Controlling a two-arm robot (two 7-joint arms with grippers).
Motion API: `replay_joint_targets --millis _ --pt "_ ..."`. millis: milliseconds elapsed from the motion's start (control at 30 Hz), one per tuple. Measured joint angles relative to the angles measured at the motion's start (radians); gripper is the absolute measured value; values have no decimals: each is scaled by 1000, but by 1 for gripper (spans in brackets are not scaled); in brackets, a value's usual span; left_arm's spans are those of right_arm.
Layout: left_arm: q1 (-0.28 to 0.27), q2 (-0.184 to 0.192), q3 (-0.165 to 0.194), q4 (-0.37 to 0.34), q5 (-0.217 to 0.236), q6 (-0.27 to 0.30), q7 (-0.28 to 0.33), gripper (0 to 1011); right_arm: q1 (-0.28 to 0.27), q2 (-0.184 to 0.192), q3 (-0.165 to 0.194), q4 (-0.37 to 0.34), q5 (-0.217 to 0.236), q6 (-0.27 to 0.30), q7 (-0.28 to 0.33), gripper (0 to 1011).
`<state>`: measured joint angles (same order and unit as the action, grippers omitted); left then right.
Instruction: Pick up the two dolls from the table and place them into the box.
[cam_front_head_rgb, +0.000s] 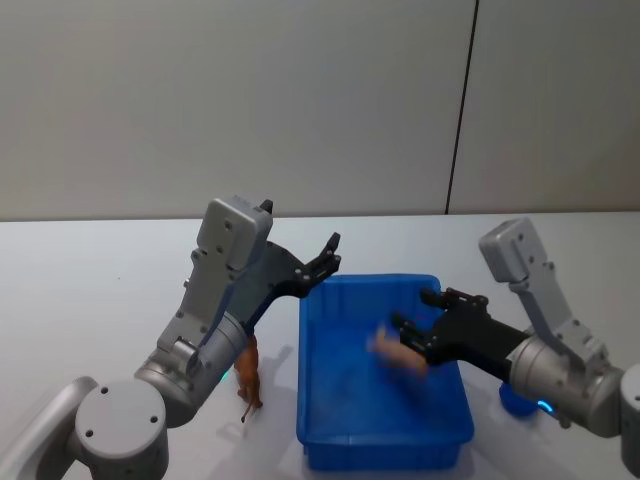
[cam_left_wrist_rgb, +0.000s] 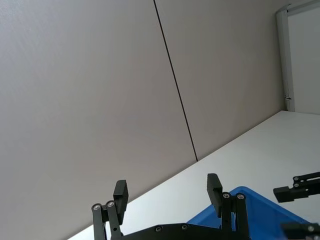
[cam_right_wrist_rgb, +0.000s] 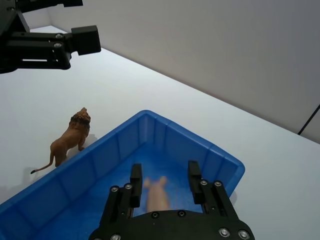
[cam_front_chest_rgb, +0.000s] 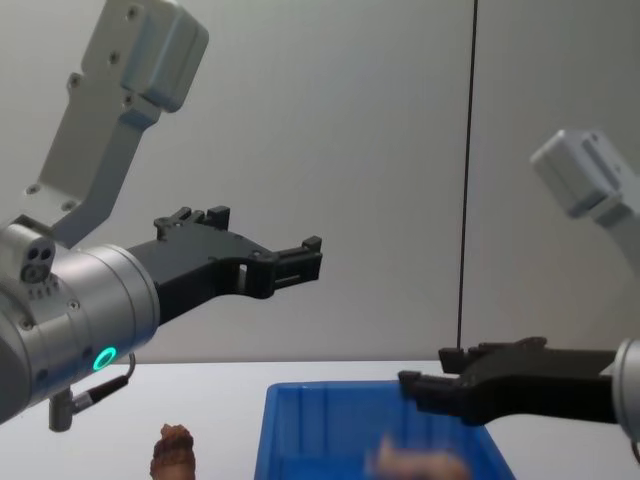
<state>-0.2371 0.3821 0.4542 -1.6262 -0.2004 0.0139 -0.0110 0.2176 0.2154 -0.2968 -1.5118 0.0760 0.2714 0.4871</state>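
The blue box (cam_front_head_rgb: 385, 455) stands on the table before me. A pale pink doll (cam_front_head_rgb: 398, 352) is inside it, just below my right gripper (cam_front_head_rgb: 413, 312), free of the fingers. That gripper hangs open over the box's right half, and its wrist view shows the pink doll (cam_right_wrist_rgb: 159, 197) between and beneath the open fingers (cam_right_wrist_rgb: 136, 176). A small blue rounded thing (cam_front_head_rgb: 514, 398), possibly the blue doll, lies on the table right of the box, partly hidden by my right arm. My left gripper (cam_front_head_rgb: 330, 255) is raised, open and empty, above the box's far left corner.
A brown toy lion (cam_front_head_rgb: 247, 375) stands on the table close to the box's left wall, under my left arm. A grey wall rises behind the white table. The table stretches bare beyond the box.
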Motion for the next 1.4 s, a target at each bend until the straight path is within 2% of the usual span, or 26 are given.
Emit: replay_joint_targets --millis 100,267,567,900,1400 --pt "0 0 0 0 0 0 0 1001 7 -6 -5 15 -2 0 4 579" --pt "0 0 0 0 0 0 0 1001 15 -13 -11 29 -1 -5 7 752" --pt "0 0 0 0 0 0 0 1001 17 -18 -14 36 21 -33 -8 992" --pt "0 0 0 0 0 0 0 1001 -14 5 5 0 61 -41 -77 1001" --pt "0 0 0 0 0 0 0 1001 -112 88 60 -80 147 -7 -173 1001"
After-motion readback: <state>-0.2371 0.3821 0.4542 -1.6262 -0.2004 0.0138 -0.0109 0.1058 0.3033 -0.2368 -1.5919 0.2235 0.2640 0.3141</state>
